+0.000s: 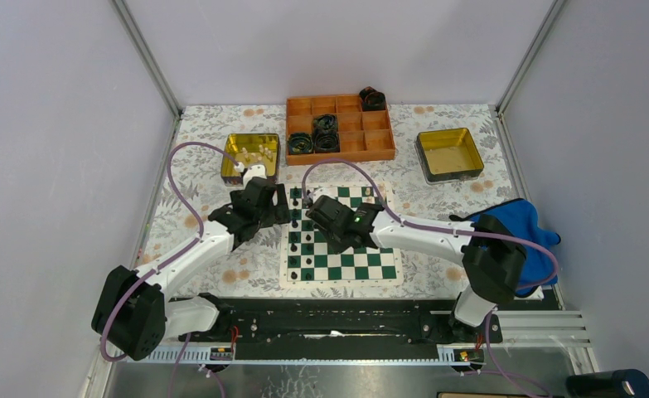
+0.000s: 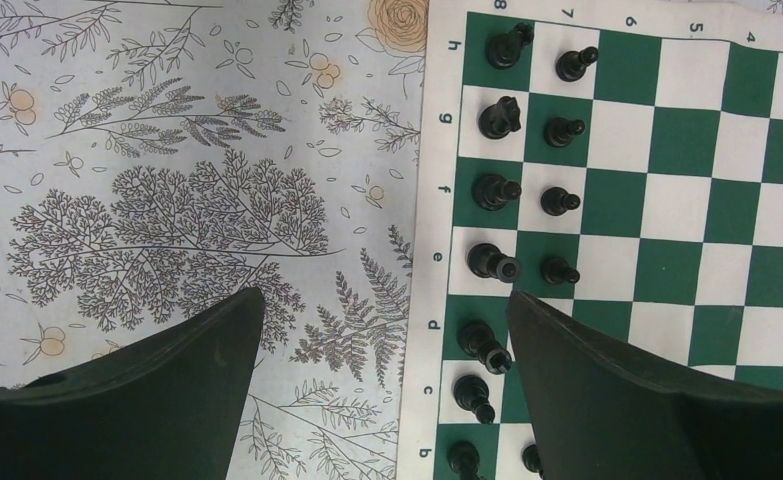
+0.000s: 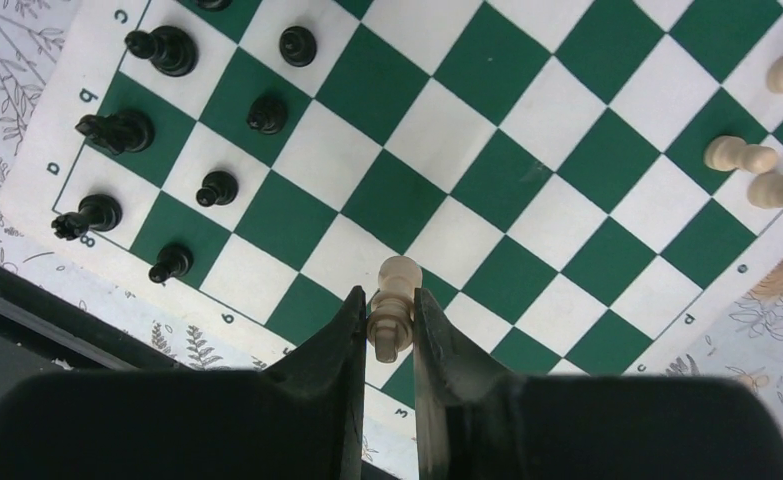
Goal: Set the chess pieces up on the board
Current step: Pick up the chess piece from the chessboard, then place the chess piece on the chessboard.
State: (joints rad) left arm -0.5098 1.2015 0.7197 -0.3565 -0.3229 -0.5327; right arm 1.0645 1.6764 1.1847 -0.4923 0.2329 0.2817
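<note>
Pinching a cream-white piece (image 3: pixel 399 272), the right gripper (image 3: pixel 388 305) hangs low-centre in its wrist view. The piece's long axis runs up-frame over the board (image 3: pixel 527 170). Other white pieces (image 3: pixel 737 153) stand far upper right. The left gripper (image 2: pixel 382 297) is spread wide.

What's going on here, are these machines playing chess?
Not playing, just laying out the pieces. The right fingers are shut on a cream-white piece, held over the board. The left fingers are open and empty, above the flowered cloth at the board's black side. The black pieces stand in two rows along one edge, and a few white pieces stand at the opposite edge.
</note>
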